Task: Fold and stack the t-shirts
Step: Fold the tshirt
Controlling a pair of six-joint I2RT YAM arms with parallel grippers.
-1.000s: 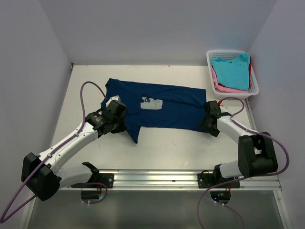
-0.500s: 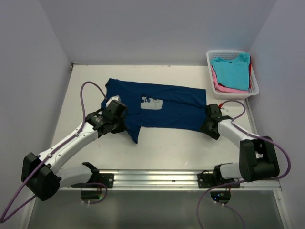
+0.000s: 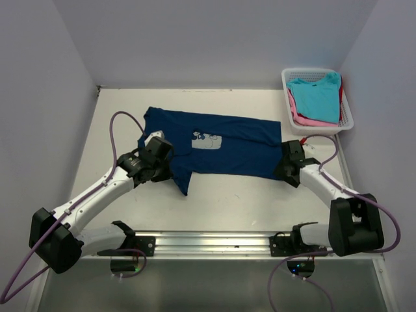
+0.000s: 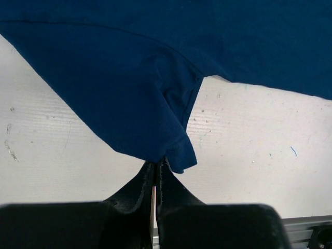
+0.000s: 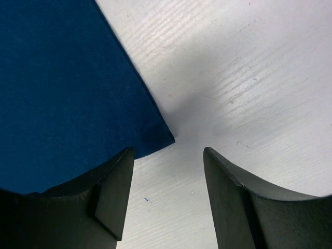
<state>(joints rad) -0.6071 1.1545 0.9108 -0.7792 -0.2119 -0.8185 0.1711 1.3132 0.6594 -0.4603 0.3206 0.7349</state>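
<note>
The left tool (image 4: 156,166) is seen clenched on the cuff edge of the near sleeve (image 4: 150,104) of the navy t-shirt (image 3: 227,146), raised well above the white bench (image 3: 221,201) at its left-centre. The sleeve is drawn out toward the near edge, its tip pinched between the shut jaws.

The navy t-shirt is laid flat and face up on the middle of the bench. Its long axis runs from left to right and dips slightly toward the near side at the right end. The sleeves and neck are pointed left and the hem right. A pale square print (image 3: 208,141) is shown on the chest, left of centre.

The right tool (image 5: 167,153) is held released at the near right corner of the hem, with the jaws standing apart. That corner lies between the two fingers and nothing is gripped.

At the far right corner a white lattice basket (image 3: 312,71) is placed. A turquoise t-shirt (image 3: 318,97) lies in it on top, with a pink t-shirt (image 3: 302,118) underneath and a red t-shirt (image 3: 341,91) showing at the right side.
</note>
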